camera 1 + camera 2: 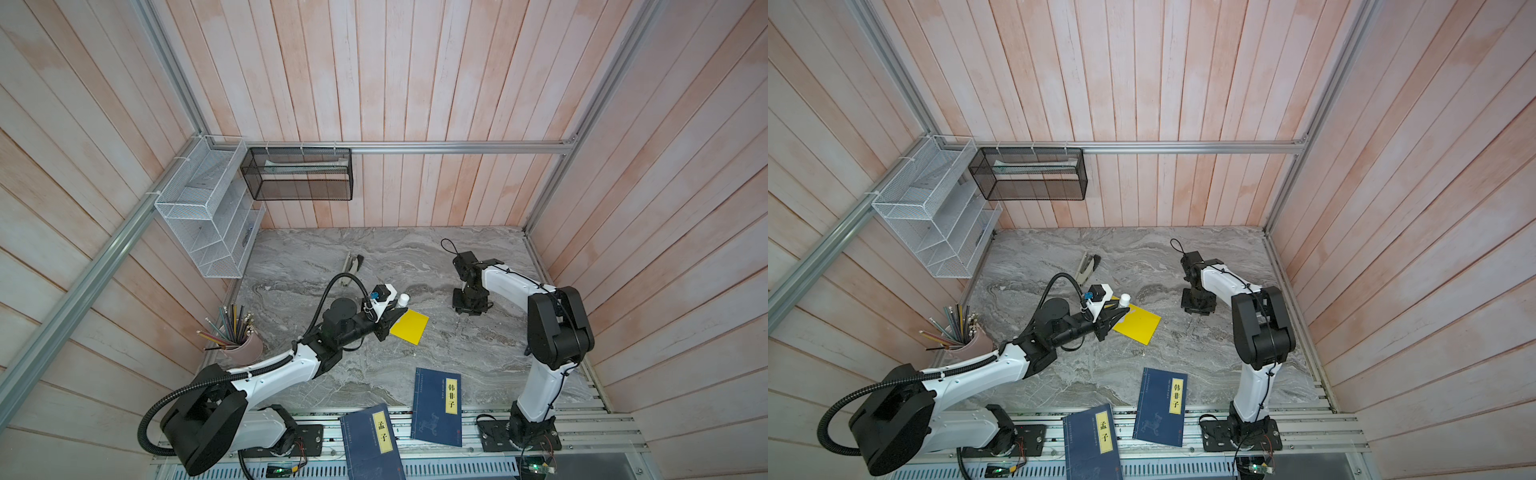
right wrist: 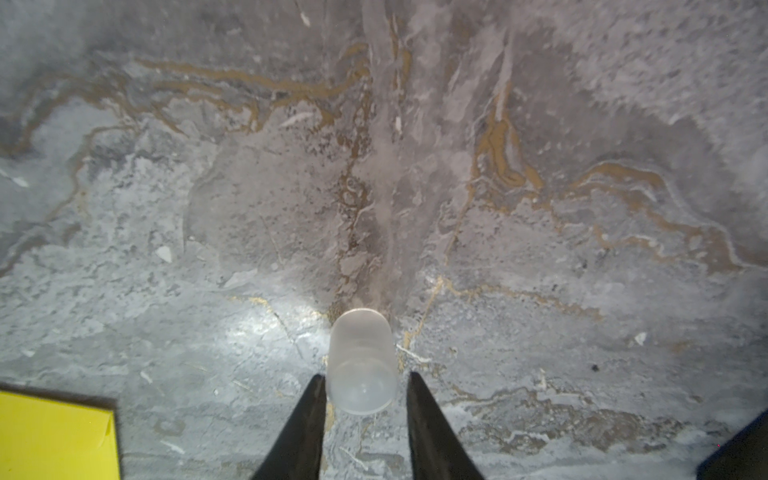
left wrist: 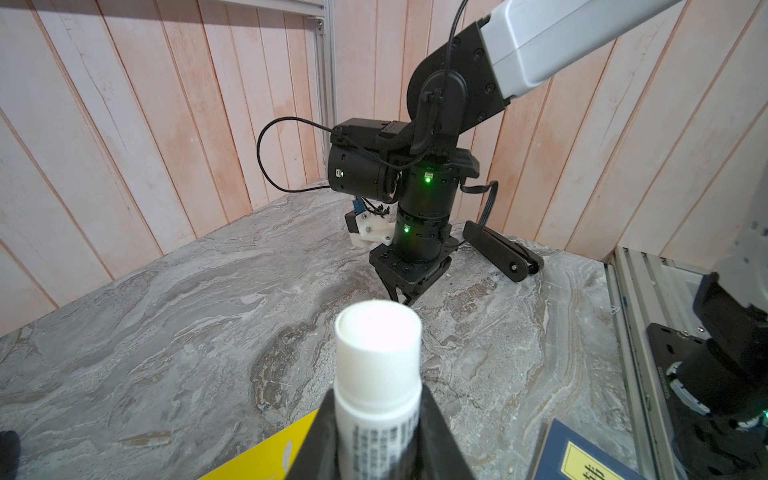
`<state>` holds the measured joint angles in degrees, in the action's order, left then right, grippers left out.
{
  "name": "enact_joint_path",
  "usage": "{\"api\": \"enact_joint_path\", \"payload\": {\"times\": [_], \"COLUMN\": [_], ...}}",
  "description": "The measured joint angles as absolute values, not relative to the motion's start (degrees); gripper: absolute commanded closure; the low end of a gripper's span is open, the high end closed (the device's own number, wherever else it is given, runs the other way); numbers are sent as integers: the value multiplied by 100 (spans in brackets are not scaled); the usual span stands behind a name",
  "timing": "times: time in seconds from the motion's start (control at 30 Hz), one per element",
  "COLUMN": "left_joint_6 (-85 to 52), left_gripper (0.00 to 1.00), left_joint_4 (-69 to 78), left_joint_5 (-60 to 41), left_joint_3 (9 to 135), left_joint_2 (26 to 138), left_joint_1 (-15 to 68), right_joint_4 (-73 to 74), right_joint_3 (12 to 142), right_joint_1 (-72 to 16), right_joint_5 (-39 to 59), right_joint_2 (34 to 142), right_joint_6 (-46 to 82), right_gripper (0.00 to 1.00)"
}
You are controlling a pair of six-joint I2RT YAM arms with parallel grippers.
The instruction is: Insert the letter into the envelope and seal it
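One white plastic glue stick (image 3: 377, 353) was clamped in the left tool (image 3: 376, 409) over the bright yellow paper envelope's (image 1: 411, 328) edge, flap-gluing seemingly next; the right tool (image 2: 365, 377) flanked a translucent cap (image 2: 360, 353), grip unclear.

pale pink plank walls (image 1: 415, 83) rise on three sides of a grey marbled tabletop (image 1: 415, 257). silver metal rails (image 1: 457, 146) frame them. a white wire rack (image 1: 199, 208) and black mesh basket (image 1: 297, 183) hang in the far left corner.

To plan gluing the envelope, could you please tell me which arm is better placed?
Likely the left: the left gripper holds the uncapped glue stick at the envelope, while the right gripper sits apart at the cap.
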<state>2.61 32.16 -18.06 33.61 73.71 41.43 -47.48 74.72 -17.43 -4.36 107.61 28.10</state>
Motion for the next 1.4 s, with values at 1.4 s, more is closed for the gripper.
{"api": "enact_joint_path", "payload": {"times": [1.4], "left_joint_6": [349], "left_gripper": [100], "left_joint_4": [3111], "left_joint_5": [-1789], "left_joint_3": [3363], "left_joint_2": [7347], "left_joint_1": [4143], "right_joint_4": [-4654], "right_joint_3": [7483], "right_joint_1": [-1678], "right_joint_5": [-436], "right_joint_2": [10851], "right_joint_6": [2718], "right_gripper": [73]}}
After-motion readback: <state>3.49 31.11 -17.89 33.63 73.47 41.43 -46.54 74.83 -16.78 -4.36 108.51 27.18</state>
